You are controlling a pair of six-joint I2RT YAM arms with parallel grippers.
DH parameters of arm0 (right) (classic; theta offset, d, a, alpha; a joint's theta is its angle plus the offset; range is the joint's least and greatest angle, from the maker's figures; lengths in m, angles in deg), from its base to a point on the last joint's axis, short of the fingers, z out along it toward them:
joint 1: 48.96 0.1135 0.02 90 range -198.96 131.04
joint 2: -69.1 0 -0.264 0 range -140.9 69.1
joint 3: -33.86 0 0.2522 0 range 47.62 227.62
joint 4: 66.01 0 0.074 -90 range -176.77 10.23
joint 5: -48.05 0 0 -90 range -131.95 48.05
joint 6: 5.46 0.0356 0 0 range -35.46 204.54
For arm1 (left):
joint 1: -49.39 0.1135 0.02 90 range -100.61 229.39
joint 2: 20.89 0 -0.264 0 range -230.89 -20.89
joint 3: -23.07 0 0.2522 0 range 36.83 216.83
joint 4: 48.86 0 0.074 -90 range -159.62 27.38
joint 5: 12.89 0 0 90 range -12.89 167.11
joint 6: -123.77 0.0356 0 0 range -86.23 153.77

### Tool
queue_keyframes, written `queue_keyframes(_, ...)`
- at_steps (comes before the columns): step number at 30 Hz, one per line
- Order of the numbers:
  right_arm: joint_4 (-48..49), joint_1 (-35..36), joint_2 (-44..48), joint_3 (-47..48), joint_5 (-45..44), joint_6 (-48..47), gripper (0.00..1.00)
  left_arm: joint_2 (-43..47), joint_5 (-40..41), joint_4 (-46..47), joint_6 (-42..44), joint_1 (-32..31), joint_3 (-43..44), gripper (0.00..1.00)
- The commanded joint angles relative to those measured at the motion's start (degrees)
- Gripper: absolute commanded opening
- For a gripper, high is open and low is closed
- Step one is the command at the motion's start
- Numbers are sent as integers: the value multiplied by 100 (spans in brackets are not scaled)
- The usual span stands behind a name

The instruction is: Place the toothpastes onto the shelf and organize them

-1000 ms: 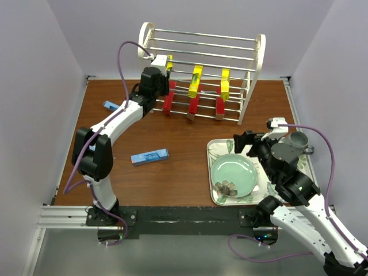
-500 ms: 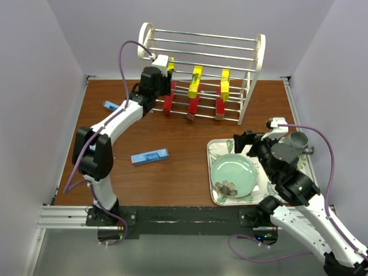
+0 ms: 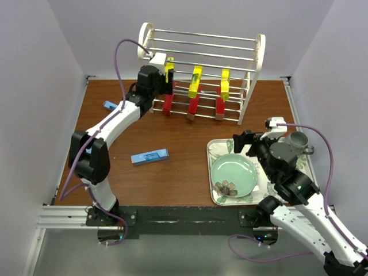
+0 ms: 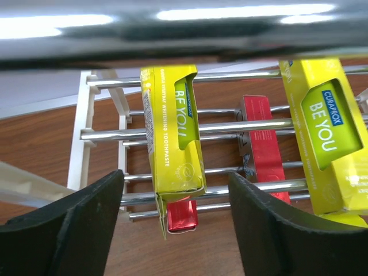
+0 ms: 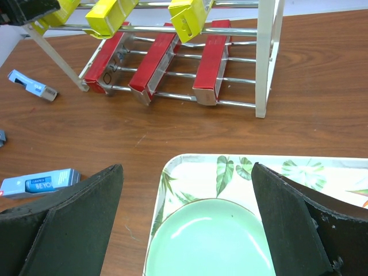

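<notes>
Left gripper (image 4: pixel 175 174) is up at the shelf (image 4: pixel 109 133), fingers spread with nothing in them. A yellow toothpaste box (image 4: pixel 172 132) sits on the rungs just past the gap, neither finger touching it, and a red box (image 4: pixel 261 144) and a second yellow box (image 4: pixel 328 132) are off to its right. Right gripper (image 5: pixel 187 172) is wide open and empty too, hanging over the leaf-print tray (image 5: pixel 230 169) and green plate (image 5: pixel 210 236), with a light blue box (image 5: pixel 40 184) on the table to its left.

the wooden table (image 3: pixel 184 141) bears the shelf (image 3: pixel 259 54), a tray (image 3: pixel 216 148), three blue toothpastes (image 3: pixel 149 157).
</notes>
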Motion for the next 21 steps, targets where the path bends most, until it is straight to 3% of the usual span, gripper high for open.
queue_keyframes(1,222,9,2,54,91,-84,98,612,57,189,-38,41,-168,84)
queue_keyframes(8,345,18,-86,89,600,-84,99,1526,-163,-48,347,50,-844,100)
queue_keyframes(18,547,9,-288,-60,1514,-198,99,3433,-856,-952,936,41,-2803,100)
queue_keyframes(21,591,9,-401,-69,1770,-242,98,3776,-1112,-1374,606,41,-3269,100)
